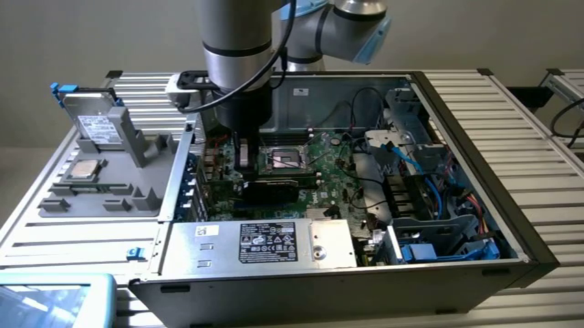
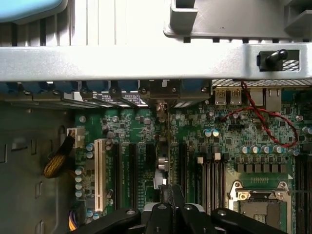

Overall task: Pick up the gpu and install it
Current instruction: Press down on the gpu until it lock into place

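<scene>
The gpu [image 1: 278, 186] stands on edge as a dark thin card inside the open computer case [image 1: 474, 137], low over the green motherboard [image 1: 333, 174]. My gripper [image 1: 245, 164] reaches straight down from above and is shut on the card's upper edge. In the wrist view the gpu [image 2: 163, 146] appears edge-on as a thin strip between the black expansion slots. It runs from my gripper [image 2: 168, 197] toward the case's rear wall, with its metal end [image 2: 161, 95] at the bracket openings. I cannot tell whether its lower edge touches a slot.
The bare CPU socket [image 1: 283, 158] lies just beside the card. A silver power supply [image 1: 273, 242] sits at the case front, with blue cables and drive bays [image 1: 429, 198] on the exterior view's right. A grey fixture [image 1: 109, 171] holding a drive box [image 1: 96, 126] stands outside on the exterior view's left. A red cable [image 2: 265, 124] loops over the board.
</scene>
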Motion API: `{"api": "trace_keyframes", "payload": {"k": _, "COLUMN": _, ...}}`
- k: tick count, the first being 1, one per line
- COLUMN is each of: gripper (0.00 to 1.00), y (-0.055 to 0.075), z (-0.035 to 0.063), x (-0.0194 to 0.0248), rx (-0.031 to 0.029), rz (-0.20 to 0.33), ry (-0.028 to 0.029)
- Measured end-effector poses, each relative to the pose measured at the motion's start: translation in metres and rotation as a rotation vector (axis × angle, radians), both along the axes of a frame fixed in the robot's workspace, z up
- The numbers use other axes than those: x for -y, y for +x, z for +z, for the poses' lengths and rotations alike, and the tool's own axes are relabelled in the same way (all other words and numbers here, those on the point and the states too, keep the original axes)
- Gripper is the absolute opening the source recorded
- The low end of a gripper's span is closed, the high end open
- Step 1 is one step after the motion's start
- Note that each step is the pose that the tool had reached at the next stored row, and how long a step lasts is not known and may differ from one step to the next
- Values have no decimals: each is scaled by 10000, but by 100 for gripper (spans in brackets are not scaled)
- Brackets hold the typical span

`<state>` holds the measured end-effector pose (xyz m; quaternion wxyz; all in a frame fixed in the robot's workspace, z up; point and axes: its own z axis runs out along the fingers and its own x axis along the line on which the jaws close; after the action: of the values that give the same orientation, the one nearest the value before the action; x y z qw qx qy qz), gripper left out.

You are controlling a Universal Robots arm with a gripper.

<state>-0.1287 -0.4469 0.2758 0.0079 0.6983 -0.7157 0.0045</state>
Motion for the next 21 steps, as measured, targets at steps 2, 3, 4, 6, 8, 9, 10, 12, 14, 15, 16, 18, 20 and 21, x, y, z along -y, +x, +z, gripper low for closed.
{"api": "trace_keyframes", "payload": {"k": 2, "gripper": 12, "y": -14, "z": -3, "x": 0, "rx": 17, "rz": 0, "ry": -3}}
{"api": "trace_keyframes", "payload": {"k": 3, "gripper": 12, "y": -18, "z": -6, "x": 0, "rx": 28, "rz": 1, "ry": -2}}
{"api": "trace_keyframes", "payload": {"k": 4, "gripper": 12, "y": -22, "z": -11, "x": -1, "rx": 41, "rz": 0, "ry": -3}}
{"api": "trace_keyframes", "payload": {"k": 6, "gripper": 12, "y": -24, "z": -25, "x": -1, "rx": 68, "rz": 1, "ry": -1}}
{"api": "trace_keyframes", "payload": {"k": 8, "gripper": 12, "y": -28, "z": -37, "x": 0, "rx": 84, "rz": 1, "ry": -2}}
{"api": "trace_keyframes", "payload": {"k": 9, "gripper": 12, "y": -30, "z": -42, "x": 0, "rx": 86, "rz": 1, "ry": -1}}
{"api": "trace_keyframes", "payload": {"k": 10, "gripper": 12, "y": -33, "z": -48, "x": 0, "rx": 86, "rz": 0, "ry": -2}}
{"api": "trace_keyframes", "payload": {"k": 12, "gripper": 12, "y": -37, "z": -59, "x": 0, "rx": 85, "rz": 1, "ry": -6}}
{"api": "trace_keyframes", "payload": {"k": 14, "gripper": 12, "y": -41, "z": -71, "x": 1, "rx": 82, "rz": -1, "ry": -11}}
{"api": "trace_keyframes", "payload": {"k": 15, "gripper": 12, "y": -41, "z": -78, "x": 0, "rx": 82, "rz": -2, "ry": -9}}
{"api": "trace_keyframes", "payload": {"k": 16, "gripper": 12, "y": -42, "z": -86, "x": 0, "rx": 83, "rz": -6, "ry": -8}}
{"api": "trace_keyframes", "payload": {"k": 18, "gripper": 12, "y": -43, "z": -105, "x": -1, "rx": 92, "rz": -12, "ry": 4}}
{"api": "trace_keyframes", "payload": {"k": 20, "gripper": 12, "y": -45, "z": -109, "x": 0, "rx": 78, "rz": -21, "ry": -4}}
{"api": "trace_keyframes", "payload": {"k": 21, "gripper": 12, "y": -47, "z": -108, "x": 0, "rx": 65, "rz": -26, "ry": -6}}
